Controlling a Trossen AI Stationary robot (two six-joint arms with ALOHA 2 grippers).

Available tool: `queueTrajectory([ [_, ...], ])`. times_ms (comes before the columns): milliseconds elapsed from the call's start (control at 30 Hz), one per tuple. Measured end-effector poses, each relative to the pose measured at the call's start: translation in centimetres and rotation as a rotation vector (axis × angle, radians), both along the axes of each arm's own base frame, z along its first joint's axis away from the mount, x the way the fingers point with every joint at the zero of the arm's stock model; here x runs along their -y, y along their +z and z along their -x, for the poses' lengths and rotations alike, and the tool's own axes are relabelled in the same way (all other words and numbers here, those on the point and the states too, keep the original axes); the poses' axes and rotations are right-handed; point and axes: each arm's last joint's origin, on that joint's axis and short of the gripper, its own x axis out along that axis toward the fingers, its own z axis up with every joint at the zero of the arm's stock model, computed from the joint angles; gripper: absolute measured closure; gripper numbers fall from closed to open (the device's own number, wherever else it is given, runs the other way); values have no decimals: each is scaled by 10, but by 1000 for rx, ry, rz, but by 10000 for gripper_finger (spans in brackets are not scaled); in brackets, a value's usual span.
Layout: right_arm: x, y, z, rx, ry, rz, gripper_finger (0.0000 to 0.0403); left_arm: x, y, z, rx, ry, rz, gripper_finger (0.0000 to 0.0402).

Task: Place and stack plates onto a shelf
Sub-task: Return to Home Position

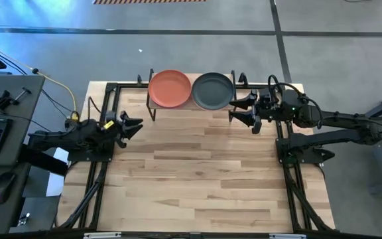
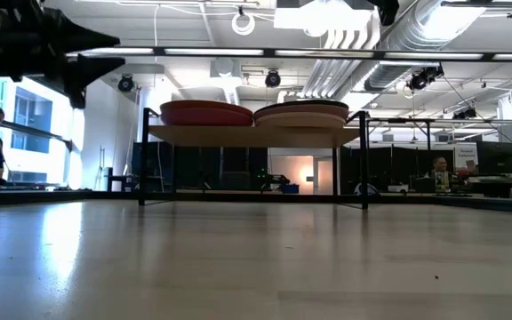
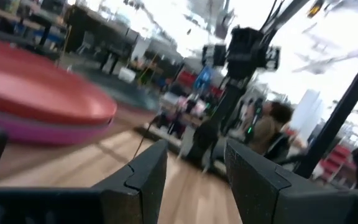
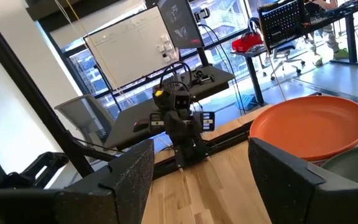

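- Right gripper (image 4: 201, 186): dark fingers spread wide with nothing between them. In the high view it (image 1: 236, 110) sits just in front of the shelf's right end, pointing toward the left arm.
- Left gripper (image 3: 194, 180): fingers parted and empty. In the high view it (image 1: 138, 126) is at the table's left edge, well short of the shelf and angled toward it.
- Nearest the right gripper is a round matte black plate (image 1: 212, 91), on top of the right-hand stack. The low view shows lighter plates under it; I can't tell their colours.
- Next to it, rims just about touching, a round matte orange plate (image 1: 170, 88) tops the left-hand stack.
- Left wrist view shows a round magenta plate (image 3: 36, 130) directly under the orange one.
- Both stacks sit on the shelf (image 2: 247, 135), a low rack with a light wooden top on thin black metal legs, at the back edge of the light wooden plank tabletop (image 1: 197, 172).
- No plates on the tabletop itself.
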Motion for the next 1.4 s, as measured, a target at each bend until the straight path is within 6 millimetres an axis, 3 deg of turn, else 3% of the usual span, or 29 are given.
queueTrajectory([
  [333,0,-3,0,-35,0,-27,160,0,-15,-2,-163,3,-34,255],
  [700,-3,-10,6,-114,73,-40,166,0,-15,-2,-176,-2,-77,350],
  [833,-7,-15,19,-198,135,-22,219,0,-15,-2,-176,-5,-77,366],
  [1000,-12,-21,41,-290,195,54,355,0,-15,-2,-176,-5,-76,371],
  [1067,-13,-27,49,-261,221,83,390,0,-15,-2,-176,-5,-76,370],
  [1200,-16,-51,65,-158,213,47,377,0,-15,-2,-176,-5,-76,369],
  [1400,-17,-99,75,-63,196,15,398,0,-15,-2,-176,-5,-76,369],
])
